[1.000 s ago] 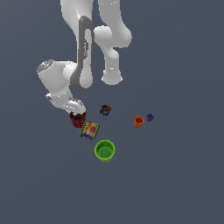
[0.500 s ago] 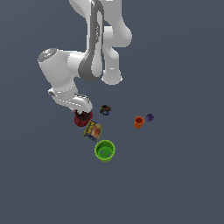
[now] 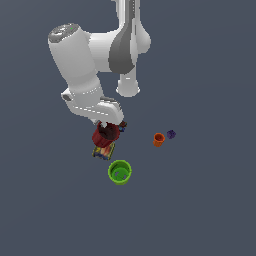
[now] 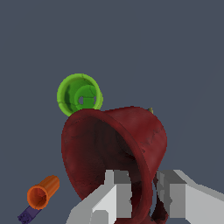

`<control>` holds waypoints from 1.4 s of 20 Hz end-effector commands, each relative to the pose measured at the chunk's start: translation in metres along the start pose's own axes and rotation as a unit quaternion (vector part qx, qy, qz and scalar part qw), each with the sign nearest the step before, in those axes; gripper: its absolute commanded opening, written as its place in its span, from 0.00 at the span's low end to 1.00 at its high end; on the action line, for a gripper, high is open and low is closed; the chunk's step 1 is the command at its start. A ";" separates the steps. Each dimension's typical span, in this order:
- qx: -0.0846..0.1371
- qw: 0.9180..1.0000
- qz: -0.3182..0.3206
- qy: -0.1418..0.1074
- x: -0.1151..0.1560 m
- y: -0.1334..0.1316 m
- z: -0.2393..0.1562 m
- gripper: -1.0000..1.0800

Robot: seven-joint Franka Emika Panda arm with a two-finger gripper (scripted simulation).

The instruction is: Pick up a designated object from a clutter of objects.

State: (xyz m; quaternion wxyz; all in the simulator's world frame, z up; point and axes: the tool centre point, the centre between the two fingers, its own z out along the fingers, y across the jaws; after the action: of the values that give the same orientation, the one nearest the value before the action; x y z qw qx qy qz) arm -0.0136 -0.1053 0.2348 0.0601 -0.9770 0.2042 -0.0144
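Note:
The dark red mug-like cup (image 3: 102,136) hangs tilted in my gripper (image 3: 108,129), just above the flat yellow-edged packet (image 3: 103,150). In the wrist view the cup (image 4: 109,144) fills the middle. One finger (image 4: 114,192) is inside its dark mouth and the other (image 4: 177,192) is outside the wall. The gripper (image 4: 144,192) is shut on the cup's rim. The bright green cup (image 3: 120,172) stands apart from it, open end up.
A small orange cup (image 3: 158,139) and a tiny purple piece (image 3: 171,134) lie toward the exterior view's right. In the wrist view the green cup (image 4: 80,95), the orange cup (image 4: 42,192) and the purple piece (image 4: 28,214) show. A tiny dark piece (image 3: 122,127) peeks from beside the gripper.
The arm has swung up and toward the camera. The dark red cup has moved with the gripper a little to the exterior view's right, over the packet. The packet has shifted and turned a little; the other items have not moved.

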 end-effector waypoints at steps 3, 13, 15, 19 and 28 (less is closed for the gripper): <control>0.000 1.000 0.000 0.001 0.009 -0.047 -0.037 0.00; 0.001 1.000 0.000 0.001 0.026 -0.133 -0.101 0.00; 0.001 1.000 0.000 0.001 0.029 -0.147 -0.112 0.00; 0.002 1.000 0.000 0.001 0.035 -0.172 -0.131 0.00; 0.003 1.000 0.000 0.001 0.046 -0.212 -0.161 0.00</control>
State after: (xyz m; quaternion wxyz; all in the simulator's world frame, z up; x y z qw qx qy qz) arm 0.1009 0.0478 0.4140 0.0621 -0.9770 0.2036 -0.0146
